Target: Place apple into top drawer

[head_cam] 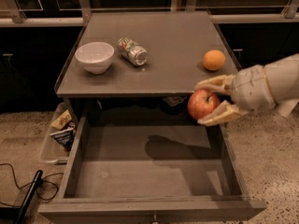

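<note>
Checking in: where's the apple point(203, 103)?
> You've got it clamped in your gripper point(200, 104), just off the worktop point(159, 45) front-right corner, above the open top drawer point(140, 174), right side.

Reaching in from the right edge with the arm point(282, 78), forearm about level, pale casing at the wrist. Pointing the gripper point(200, 104) left, just off the counter's point(173, 45) front right corner, above the right side of the open top drawer point(140, 176). Pinching the apple point(204, 104) between the fingers point(215, 84), one on the far side, one on the near side, clear of both surfaces.
</note>
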Controlling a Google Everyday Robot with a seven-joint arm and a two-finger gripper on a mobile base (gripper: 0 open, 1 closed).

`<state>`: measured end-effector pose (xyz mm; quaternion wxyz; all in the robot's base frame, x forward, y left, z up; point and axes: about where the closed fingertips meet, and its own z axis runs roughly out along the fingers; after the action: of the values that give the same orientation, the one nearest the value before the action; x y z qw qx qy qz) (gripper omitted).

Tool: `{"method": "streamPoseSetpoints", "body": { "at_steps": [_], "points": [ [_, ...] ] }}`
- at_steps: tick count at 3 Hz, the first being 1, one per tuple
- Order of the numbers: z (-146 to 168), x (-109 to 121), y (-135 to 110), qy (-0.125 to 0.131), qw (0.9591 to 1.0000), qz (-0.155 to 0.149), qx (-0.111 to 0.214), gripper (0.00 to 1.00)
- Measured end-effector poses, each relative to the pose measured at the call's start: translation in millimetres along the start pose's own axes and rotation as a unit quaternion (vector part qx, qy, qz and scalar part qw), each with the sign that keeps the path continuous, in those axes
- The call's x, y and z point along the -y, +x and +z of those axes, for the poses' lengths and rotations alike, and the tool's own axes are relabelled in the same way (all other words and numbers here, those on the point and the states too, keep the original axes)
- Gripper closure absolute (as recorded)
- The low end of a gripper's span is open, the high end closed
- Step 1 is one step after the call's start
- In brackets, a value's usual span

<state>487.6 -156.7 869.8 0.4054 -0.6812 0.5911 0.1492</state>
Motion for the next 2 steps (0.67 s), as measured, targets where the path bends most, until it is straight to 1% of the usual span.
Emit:
{"method": "streamPoseSetpoints", "body": {
  "at_steps": [1, 2],
  "points": [
    [35.6, -34.0, 30.8, -0.016, 0.999, 0.039, -0.013, 1.0],
    [67.2, -44.5, 58.7, -0.025, 0.9966, 0.072, -0.033, 1.0]
  ]
}}
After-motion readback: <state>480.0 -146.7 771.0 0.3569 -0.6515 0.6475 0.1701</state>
